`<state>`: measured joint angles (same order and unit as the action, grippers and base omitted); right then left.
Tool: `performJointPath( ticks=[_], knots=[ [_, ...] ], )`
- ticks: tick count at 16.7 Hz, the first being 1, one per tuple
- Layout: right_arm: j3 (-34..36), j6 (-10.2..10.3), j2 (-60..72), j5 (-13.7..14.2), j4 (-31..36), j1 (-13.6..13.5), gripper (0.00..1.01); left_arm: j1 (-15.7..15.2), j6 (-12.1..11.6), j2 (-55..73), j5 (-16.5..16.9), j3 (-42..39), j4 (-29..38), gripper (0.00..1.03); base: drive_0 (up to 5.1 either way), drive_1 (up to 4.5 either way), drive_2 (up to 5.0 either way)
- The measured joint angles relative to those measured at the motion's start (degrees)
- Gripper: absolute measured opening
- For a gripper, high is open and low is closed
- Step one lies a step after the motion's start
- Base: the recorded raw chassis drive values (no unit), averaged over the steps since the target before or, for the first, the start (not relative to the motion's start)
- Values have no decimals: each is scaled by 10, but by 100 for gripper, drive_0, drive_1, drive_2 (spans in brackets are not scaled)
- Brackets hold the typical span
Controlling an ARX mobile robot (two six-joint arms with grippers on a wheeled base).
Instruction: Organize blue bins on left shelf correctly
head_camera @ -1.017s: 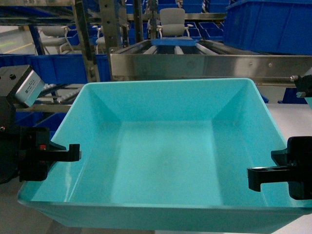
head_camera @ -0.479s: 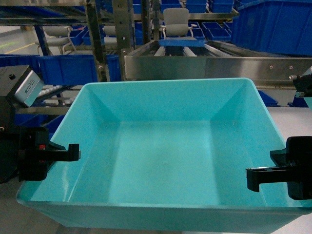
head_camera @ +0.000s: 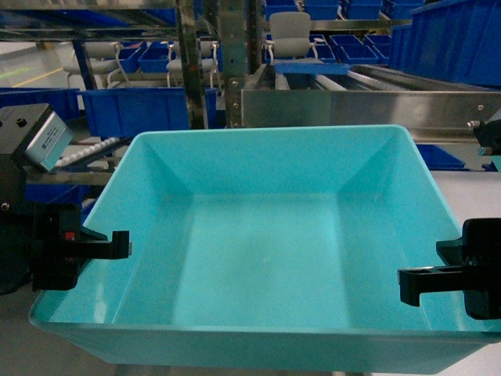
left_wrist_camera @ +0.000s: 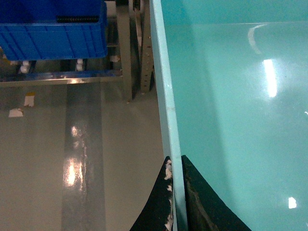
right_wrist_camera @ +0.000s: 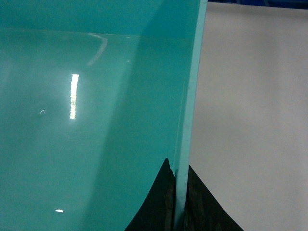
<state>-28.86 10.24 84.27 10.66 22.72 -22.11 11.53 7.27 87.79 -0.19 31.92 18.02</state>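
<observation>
I am carrying the turquoise tub [head_camera: 258,258] leftward past the steel roller rack [head_camera: 368,98], and I judge this the transport step, with the placing not yet done. The rack fills the far side of the head view: shiny posts, a broad stainless beam across the front, and slanted roller lanes running back behind it, with dark royal-blue crates [head_camera: 137,110] sitting on tiers to the left and upper right. An office chair [head_camera: 288,35] shows far behind. The tub hangs in the air in front of that beam, its far rim just below the beam's level and clear of it as far as I can tell. It is a large rectangular tub, paler than the crates, with smooth tapered walls, a flat rim and nothing inside. The left gripper [left_wrist_camera: 175,192] is pinched on the tub's left wall, one finger inside and one outside the rim, as the left wrist view shows; the right gripper [right_wrist_camera: 176,199] clamps the right wall the same way. Next, I think, I need to go on leftward, away from the beam, keep both arms level so the tub does not twist, and bring it to the left shelf before letting go. The polished grey floor [left_wrist_camera: 72,154] lies below.
</observation>
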Motion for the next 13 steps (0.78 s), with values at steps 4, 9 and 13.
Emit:
performJointPath(
  ticks=[4,9,13],
  knots=[
    [0,0,0,0,0,0,2,0,0,0,0,0,-1,2,-482,356,117],
    [0,0,0,0,1,0,2,-1,0,0,0,0,0,2,-486,340,140],
    [0,0,0,0,1,0,2,-1,0,0,0,0,0,2,-484,340,146]
  ],
)
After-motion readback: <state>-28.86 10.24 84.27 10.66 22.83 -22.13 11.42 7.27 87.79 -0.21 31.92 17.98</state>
